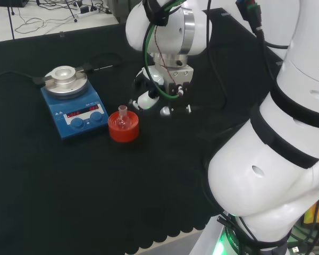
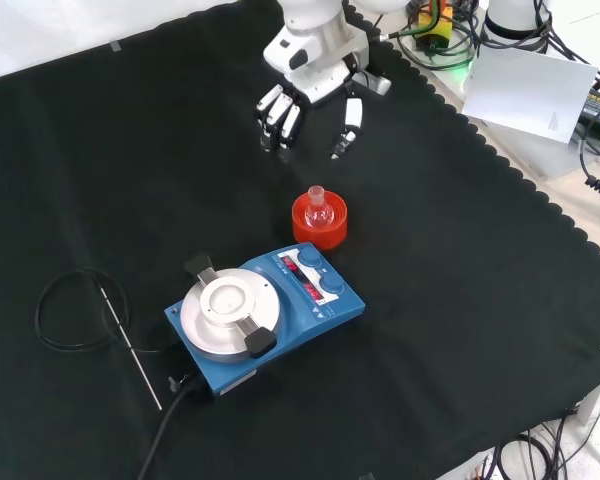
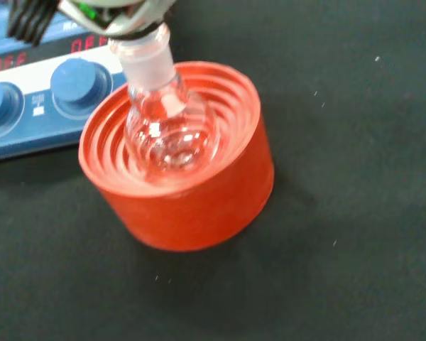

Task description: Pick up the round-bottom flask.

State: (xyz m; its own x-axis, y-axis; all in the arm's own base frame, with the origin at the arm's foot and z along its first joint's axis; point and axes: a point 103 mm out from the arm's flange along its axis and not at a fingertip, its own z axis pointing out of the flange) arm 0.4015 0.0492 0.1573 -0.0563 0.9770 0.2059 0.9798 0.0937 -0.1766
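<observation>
A small clear round-bottom flask (image 1: 122, 118) (image 2: 318, 206) (image 3: 167, 121) stands upright in a red ribbed ring stand (image 1: 123, 129) (image 2: 319, 225) (image 3: 188, 188) on the black cloth. The black and white hand (image 1: 162, 95) (image 2: 305, 105) hovers above the cloth, to the right of the flask in the head view and beyond it in the front view. Its fingers (image 2: 277, 115) point down, straight and spread from the thumb (image 2: 348, 125), with nothing between them. A clear gap separates the hand from the flask.
A blue hotplate stirrer (image 1: 72, 101) (image 2: 265, 315) (image 3: 35, 85) with a round metal top stands right beside the red stand. A thin probe and black cable (image 2: 90, 320) lie left of it in the front view. The cloth's scalloped edge (image 2: 510, 170) runs along the right there.
</observation>
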